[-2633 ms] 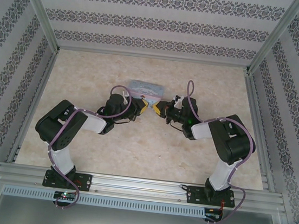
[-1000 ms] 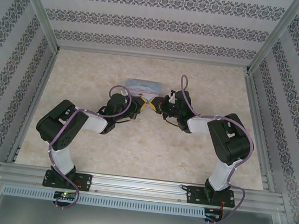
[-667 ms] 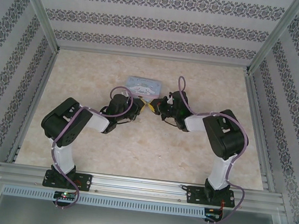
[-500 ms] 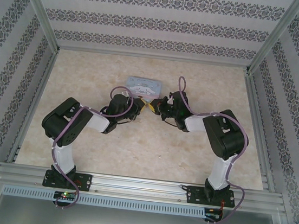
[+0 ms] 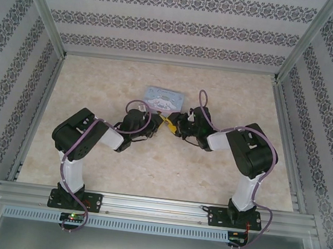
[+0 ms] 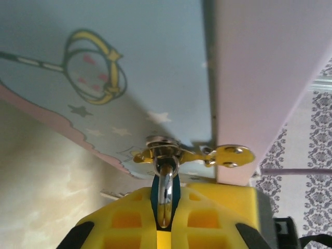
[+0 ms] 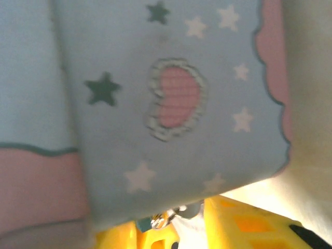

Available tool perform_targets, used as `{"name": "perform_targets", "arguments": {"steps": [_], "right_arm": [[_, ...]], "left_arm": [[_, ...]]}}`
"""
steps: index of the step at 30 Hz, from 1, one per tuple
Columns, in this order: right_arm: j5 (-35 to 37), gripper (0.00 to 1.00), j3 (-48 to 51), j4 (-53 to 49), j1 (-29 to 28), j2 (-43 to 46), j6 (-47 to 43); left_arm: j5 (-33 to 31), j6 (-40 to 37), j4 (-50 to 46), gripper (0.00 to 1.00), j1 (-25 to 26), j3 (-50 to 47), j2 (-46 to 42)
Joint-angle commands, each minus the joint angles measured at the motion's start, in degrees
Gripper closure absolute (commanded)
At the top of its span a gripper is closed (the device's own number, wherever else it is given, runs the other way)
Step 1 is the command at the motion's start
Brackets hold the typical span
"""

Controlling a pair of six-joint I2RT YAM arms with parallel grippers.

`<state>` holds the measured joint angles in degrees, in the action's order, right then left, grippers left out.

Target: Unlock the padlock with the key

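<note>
The left gripper (image 6: 166, 212) is clamped on the padlock (image 6: 165, 181), whose shackle points away from its fingers, through the gold hasp (image 6: 194, 154) at the tin's (image 5: 164, 97) near edge. The right gripper (image 5: 173, 126) sits just right of it. It is partly open, but I cannot make out the key.

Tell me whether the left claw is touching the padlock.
Touching. The left wrist view shows the left claw shut on the padlock, its blue body pinched between the yellow fingers with no gap.
</note>
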<state>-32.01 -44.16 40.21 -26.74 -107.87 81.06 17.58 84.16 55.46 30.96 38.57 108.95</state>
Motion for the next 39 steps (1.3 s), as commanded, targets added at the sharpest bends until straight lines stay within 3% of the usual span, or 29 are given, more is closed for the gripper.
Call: {"name": "perform_targets", "arguments": {"steps": [1, 6, 13, 17, 24, 29, 39], "right_arm": [[-4.2, 0.5, 1.2, 5.8, -0.5, 5.3, -2.4], [-4.0, 0.43, 5.6, 1.3, -0.2, 10.5, -5.8], [-0.5, 0.43, 4.2, -22.9, -0.8, 21.2, -20.3], [1.9, 0.45, 3.6, -31.3, -1.4, 24.7, -26.6], [19.3, 0.52, -6.0, -52.7, -9.4, 25.7, -51.2], [28.0, 0.56, -8.3, -54.9, -13.0, 23.4, -60.2], [27.6, 0.65, -9.9, -54.1, -12.9, 20.1, -67.0]], "left_arm": [[6.1, -1.6, 0.3, 1.0, 2.8, -1.0, 1.9], [6.4, -1.7, -0.6, 1.0, 2.5, -0.5, 1.9], [7.0, -2.5, -2.4, 1.0, 2.1, 0.4, 1.8], [7.3, -2.8, -2.9, 1.0, 1.7, 0.8, 1.8], [8.3, -2.6, -5.4, 1.0, 1.4, 1.5, 0.5], [9.6, -1.8, -8.0, 1.0, 1.3, 2.3, -0.7], [12.0, -0.6, -12.9, 1.0, 1.2, 4.0, -3.3]]}}
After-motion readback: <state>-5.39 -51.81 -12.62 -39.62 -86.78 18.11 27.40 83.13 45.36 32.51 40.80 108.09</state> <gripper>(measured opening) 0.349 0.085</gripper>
